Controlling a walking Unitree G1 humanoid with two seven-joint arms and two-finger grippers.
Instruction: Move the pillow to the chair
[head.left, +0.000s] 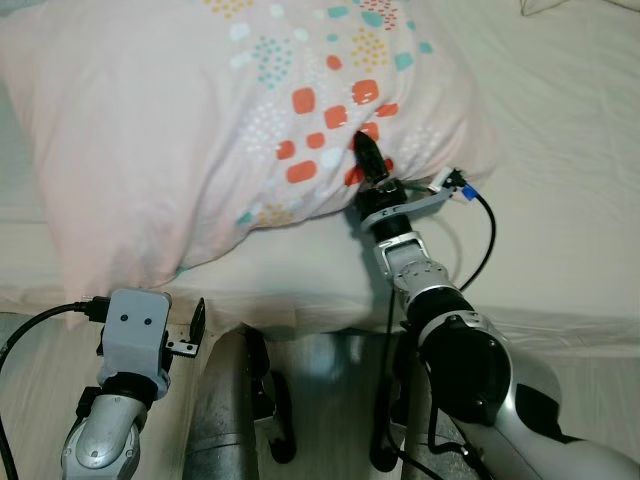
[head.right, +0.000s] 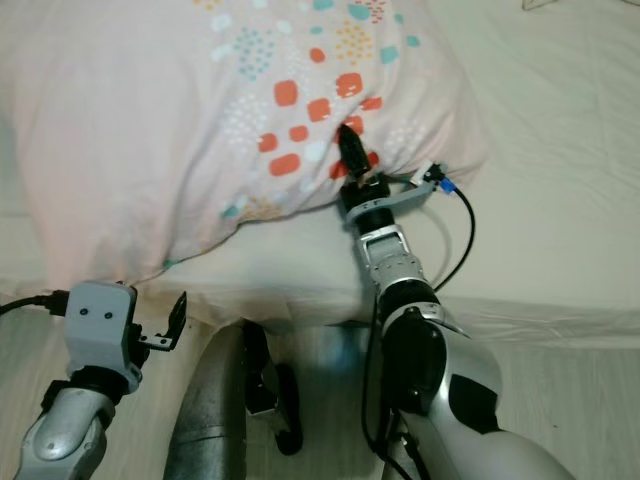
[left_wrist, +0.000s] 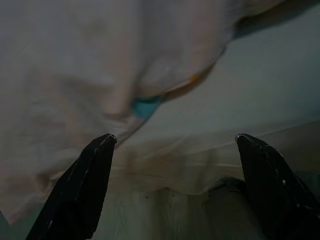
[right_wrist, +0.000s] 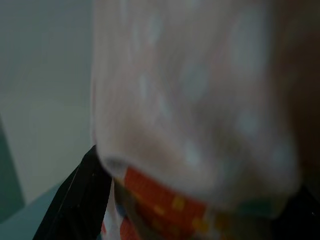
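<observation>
Pink patterned pillow (head.left: 200, 130) lying on the bed (head.left: 560, 150) near its front edge, right gripper (head.left: 366, 152) pinching the pillow's lower edge, fabric bunched between its fingers, left gripper (left_wrist: 175, 145) low at the bed edge, jaws wide apart, holding nothing

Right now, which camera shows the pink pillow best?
The left eye view: the pillow lies on the bed, spots and squares plain, with the right gripper at its edge. The right eye view shows nearly the same. The left wrist view shows a dim corner, the right wrist view a blurred close-up.
</observation>
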